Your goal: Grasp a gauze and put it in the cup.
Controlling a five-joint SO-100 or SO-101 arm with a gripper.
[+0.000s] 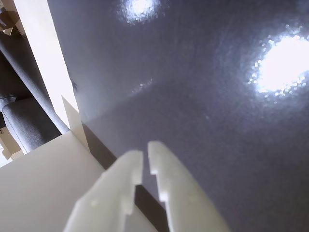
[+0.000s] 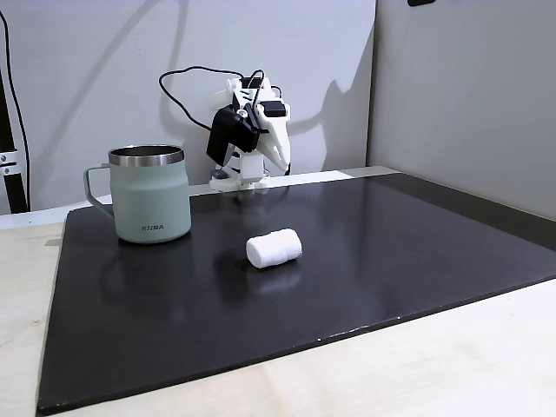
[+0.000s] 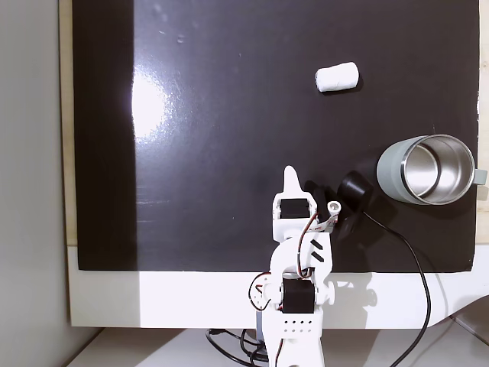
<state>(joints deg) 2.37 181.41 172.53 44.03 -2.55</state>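
Observation:
The gauze (image 2: 274,248) is a small white roll lying on its side near the middle of the black mat, also seen from above (image 3: 338,77). The cup (image 2: 149,204), a sage-green mug with a steel rim, stands upright on the mat's left part in a fixed view; from above, the cup (image 3: 386,168) looks empty. My white gripper (image 1: 146,152) is shut with nothing between its fingers. The arm is folded back at its base, and the gripper (image 3: 290,173) hangs over the mat's near edge, well apart from gauze and cup. In a fixed view the gripper (image 2: 283,161) points forward and down at a slant.
The black mat (image 3: 229,115) covers most of the light wooden table (image 2: 434,373). A black cable (image 3: 416,267) runs from the arm past the cup. A wall stands behind the arm's base (image 2: 239,181).

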